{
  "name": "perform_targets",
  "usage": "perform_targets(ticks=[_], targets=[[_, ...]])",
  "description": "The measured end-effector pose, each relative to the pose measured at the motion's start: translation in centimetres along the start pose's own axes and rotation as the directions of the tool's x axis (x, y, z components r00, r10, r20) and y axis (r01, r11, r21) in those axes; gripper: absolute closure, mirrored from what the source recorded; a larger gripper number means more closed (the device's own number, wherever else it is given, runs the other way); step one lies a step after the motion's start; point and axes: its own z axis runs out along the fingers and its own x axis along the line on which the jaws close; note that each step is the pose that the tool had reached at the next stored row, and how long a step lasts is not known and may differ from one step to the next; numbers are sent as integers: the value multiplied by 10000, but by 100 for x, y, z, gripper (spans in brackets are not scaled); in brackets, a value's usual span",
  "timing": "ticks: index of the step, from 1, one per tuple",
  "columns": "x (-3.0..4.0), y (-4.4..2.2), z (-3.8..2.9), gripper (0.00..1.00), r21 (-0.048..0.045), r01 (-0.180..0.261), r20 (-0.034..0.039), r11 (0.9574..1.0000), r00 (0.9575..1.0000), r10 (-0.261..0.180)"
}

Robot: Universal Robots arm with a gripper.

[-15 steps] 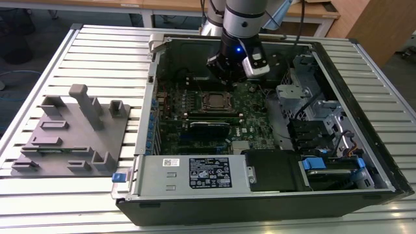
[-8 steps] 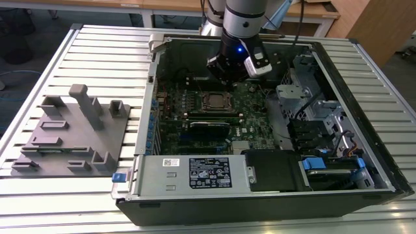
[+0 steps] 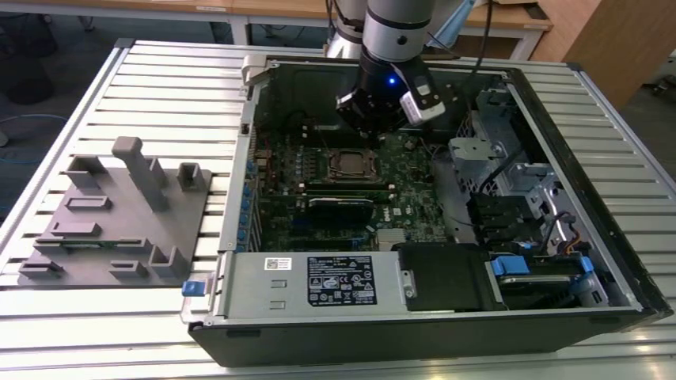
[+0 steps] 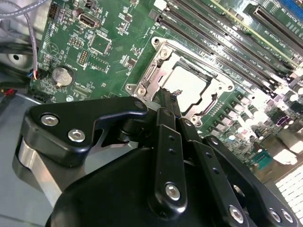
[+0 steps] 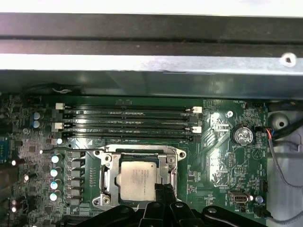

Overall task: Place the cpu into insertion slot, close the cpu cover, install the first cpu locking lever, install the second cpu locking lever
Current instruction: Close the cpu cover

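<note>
Above the open computer case (image 3: pixel 423 340) on the slatted bench (image 3: pixel 158 79), in the exterior view, my arm (image 3: pixel 396 32) hangs just beside the socket (image 3: pixel 350 163) on the green board (image 3: pixel 412 198).

In the second wrist view my jaws are drawn narrow, tips together at the socket's edge, right by its metal cover (image 4: pixel 147 75). I cannot tell whether they pinch anything. The chip (image 4: pixel 189 87) sits inside the socket, seen through the cover's window.

In the first wrist view the chip (image 5: pixel 136 178) lies flat in the socket, with the cover (image 5: pixel 108 176) down around it. Memory slots (image 5: pixel 128 124) run just beyond the socket.
</note>
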Motion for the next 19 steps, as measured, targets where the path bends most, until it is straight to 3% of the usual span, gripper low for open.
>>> perform_targets(ticks=[19], targets=[[13,0,19,90,0,21,0,10000,10000,-21]])
